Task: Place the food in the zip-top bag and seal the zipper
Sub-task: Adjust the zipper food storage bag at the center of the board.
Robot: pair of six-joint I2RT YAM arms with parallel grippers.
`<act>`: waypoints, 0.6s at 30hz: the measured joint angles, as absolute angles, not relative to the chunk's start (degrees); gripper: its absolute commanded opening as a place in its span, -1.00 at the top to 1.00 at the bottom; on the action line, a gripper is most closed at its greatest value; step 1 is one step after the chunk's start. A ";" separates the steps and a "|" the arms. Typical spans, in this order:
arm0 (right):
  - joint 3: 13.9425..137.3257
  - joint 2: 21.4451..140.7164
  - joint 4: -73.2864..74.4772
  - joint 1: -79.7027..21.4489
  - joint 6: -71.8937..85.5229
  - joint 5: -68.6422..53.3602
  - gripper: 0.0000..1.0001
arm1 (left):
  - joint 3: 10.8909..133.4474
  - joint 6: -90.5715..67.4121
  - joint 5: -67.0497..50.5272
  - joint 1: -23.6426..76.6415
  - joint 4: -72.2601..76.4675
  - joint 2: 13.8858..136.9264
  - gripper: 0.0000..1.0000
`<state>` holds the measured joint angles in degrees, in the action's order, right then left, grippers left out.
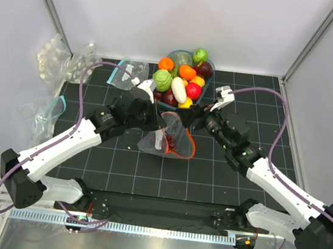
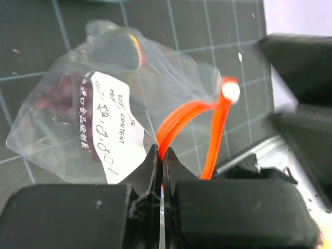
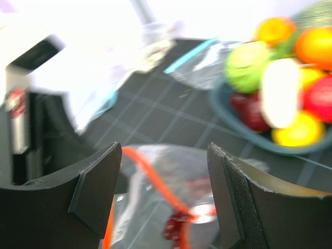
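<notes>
At the middle of the table (image 1: 118, 161), near the food (image 1: 181, 80), the limp, slippery zip-top bag (image 1: 167, 140) is pinched by the left tool (image 2: 162, 166) at its stiffer zipper (image 2: 181, 116), probably the surest hold, while the right tool (image 3: 163, 155) is spread above.

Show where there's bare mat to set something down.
Free: black grid mat in front of the clear orange-strip bag, between left arm and right arm; back-right, beside the teal bowl of toy food. Crowded: centre around the bag; back-left, with teal-strip spare bags.

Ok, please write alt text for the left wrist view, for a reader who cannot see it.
The left pincer is shut on the orange-red zipper of a clear zip-top bag, which holds dark red grapes over a dark grid mat.
</notes>
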<state>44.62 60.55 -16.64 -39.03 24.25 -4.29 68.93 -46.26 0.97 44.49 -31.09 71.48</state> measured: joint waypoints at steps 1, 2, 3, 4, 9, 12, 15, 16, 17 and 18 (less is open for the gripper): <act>45.91 60.49 -14.48 -39.05 23.99 -1.41 -0.47 | 68.86 -46.28 2.02 44.49 -31.09 71.48 0.99; 47.07 60.47 -12.67 -39.05 23.79 1.32 -0.47 | 68.82 -46.33 3.44 44.42 -31.14 71.48 0.99; 47.97 60.47 -11.14 -39.03 23.64 3.95 -0.46 | 68.66 -46.44 4.58 44.25 -31.09 71.42 0.99; 48.53 60.49 -9.96 -38.98 23.62 6.35 -0.47 | 68.34 -46.63 5.78 43.97 -31.07 71.24 0.99; 49.52 61.84 -6.00 -38.65 23.86 12.10 -0.46 | 65.63 -48.38 10.63 39.62 -31.35 69.47 0.99; 49.91 64.31 -4.14 -38.48 24.05 13.06 -0.45 | 65.17 -49.43 13.69 37.60 -32.12 69.36 0.99; 50.26 66.81 -3.22 -38.04 24.14 12.64 -0.45 | 65.17 -49.60 15.86 37.26 -32.60 69.30 0.99; 50.26 67.46 -3.05 -38.02 24.14 12.05 -0.45 | 65.14 -49.63 16.23 37.26 -32.69 69.28 0.99; 50.28 68.03 -2.96 -37.91 24.16 11.16 -0.46 | 65.08 -49.63 16.67 37.26 -32.84 69.19 0.99; 50.26 68.53 -2.98 -37.80 24.14 10.09 -0.48 | 64.99 -49.60 17.06 37.26 -32.97 69.08 0.99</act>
<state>50.26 68.53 -2.98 -37.80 24.14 10.09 64.99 -49.60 17.06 37.26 -32.97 69.08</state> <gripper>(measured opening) 0.728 0.016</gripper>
